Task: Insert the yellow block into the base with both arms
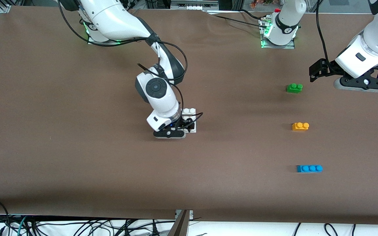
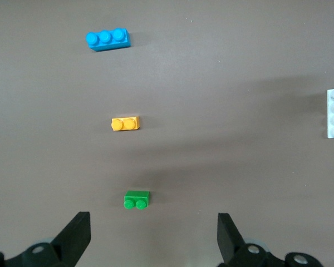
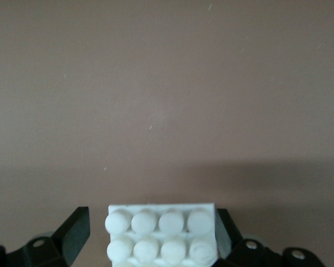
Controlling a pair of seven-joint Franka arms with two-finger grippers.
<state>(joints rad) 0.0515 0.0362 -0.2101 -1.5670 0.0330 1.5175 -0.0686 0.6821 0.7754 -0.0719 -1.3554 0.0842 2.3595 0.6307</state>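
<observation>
One orange-yellow two-stud yellow block [image 1: 300, 126] below wide left tool [image 2: 153, 236]; one white studded base [image 3: 161, 236] between right tool [image 3: 151, 232] fingers, gap visible one side.

Base [image 1: 190, 114] mostly hidden under right gripper [image 1: 179, 128] in front view; cut off at edge in both wrist views. Left arm's [image 1: 369, 49] upper part out of frame.

Materials: plastic on matt brown cover

Table [image 1: 77, 164] cover matt, cloth-like. Yellow block [image 1: 300, 126] and white base [image 3: 161, 233] smooth plastic; arm shells glossy white.
</observation>
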